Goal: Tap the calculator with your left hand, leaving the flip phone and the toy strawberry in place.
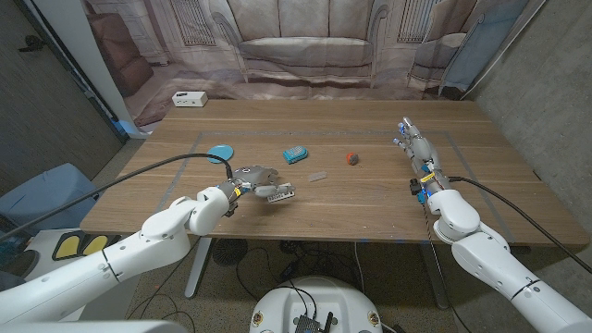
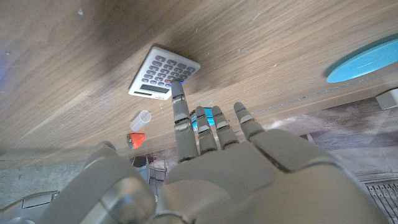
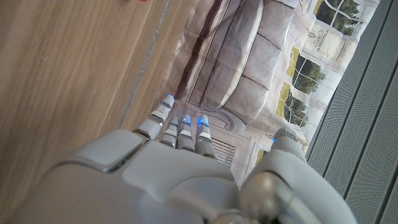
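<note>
Premises: a robot test room got up as a home. A printed backdrop (image 1: 305,46) showing a sofa and windows hangs behind the wooden table (image 1: 370,199). A bare grey wall flanks it on the right, a grey door on the left. Loose cables (image 1: 268,268) lie on the floor beneath the table. No actual household furniture observed
</note>
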You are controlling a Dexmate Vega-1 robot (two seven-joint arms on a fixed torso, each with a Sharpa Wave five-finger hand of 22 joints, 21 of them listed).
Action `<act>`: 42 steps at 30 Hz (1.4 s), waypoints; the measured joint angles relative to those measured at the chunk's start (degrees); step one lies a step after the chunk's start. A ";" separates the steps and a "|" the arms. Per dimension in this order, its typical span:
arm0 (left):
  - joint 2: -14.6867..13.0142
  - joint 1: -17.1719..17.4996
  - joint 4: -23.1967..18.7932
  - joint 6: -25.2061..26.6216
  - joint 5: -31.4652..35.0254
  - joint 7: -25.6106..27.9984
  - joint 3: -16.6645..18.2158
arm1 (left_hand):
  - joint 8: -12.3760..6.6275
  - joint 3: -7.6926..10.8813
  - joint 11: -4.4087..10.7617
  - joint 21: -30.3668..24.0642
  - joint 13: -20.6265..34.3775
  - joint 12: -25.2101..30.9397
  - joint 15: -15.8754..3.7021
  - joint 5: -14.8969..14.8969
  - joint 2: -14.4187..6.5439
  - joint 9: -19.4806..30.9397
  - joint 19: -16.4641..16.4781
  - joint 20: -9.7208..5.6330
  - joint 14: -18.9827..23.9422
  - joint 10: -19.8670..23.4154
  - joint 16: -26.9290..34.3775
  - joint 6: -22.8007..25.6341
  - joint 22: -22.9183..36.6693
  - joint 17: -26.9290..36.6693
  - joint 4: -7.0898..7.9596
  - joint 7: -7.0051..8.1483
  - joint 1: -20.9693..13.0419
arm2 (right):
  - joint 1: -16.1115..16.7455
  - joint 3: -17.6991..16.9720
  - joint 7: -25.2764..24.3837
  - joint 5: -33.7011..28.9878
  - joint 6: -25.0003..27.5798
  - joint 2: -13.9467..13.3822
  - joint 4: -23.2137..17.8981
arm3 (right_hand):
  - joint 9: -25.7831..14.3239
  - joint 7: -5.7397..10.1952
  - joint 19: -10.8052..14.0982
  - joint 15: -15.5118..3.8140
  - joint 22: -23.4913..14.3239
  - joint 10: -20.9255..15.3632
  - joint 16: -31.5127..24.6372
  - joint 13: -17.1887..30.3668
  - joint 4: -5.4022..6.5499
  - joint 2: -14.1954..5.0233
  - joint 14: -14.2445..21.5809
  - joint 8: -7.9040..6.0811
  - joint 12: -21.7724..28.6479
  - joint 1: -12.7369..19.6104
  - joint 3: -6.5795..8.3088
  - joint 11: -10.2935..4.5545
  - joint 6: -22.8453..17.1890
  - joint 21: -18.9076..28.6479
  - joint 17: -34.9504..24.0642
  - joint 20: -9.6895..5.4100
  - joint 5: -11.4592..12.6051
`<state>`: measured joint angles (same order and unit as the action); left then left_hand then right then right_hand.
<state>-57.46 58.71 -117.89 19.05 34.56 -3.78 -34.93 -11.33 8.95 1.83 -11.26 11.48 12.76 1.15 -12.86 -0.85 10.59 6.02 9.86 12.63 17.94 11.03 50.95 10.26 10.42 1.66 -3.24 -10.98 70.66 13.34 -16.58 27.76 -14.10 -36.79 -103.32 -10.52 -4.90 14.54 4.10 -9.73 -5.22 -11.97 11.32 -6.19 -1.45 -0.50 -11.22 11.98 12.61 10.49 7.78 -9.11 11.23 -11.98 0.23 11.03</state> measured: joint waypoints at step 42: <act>0.44 1.85 -2.13 0.45 1.75 5.06 2.37 | -0.02 0.42 -0.01 -0.49 0.12 0.89 -0.98 0.44 -0.66 0.08 0.50 0.42 1.32 2.06 0.00 -0.82 0.00 0.00 -0.41 0.38 -0.66 | -0.22 -0.57 0.13 0.07 -0.70 0.05 0.57 | 0.00 0.00 0.00 -0.01 0.00 0.00 0.00 0.00 -0.38 -0.31 -0.01 0.00 0.00 0.31 -0.04 0.00 0.00 0.00 -0.01 -0.01 0.00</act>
<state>-57.02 60.56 -120.02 19.50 36.31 1.28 -32.56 -11.35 9.37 1.82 -11.75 11.60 13.65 0.17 -12.42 -1.52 10.68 6.52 10.28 13.95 19.99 11.02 50.13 10.26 10.41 1.24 -2.86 -11.64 70.44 12.77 -16.44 27.83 -14.80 -36.74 -102.75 -10.52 -4.90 14.53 4.09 -9.73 -5.22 -11.97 11.32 -6.57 -1.76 -0.51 -11.22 11.98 12.92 10.45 7.78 -9.10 11.23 -11.99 0.22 11.03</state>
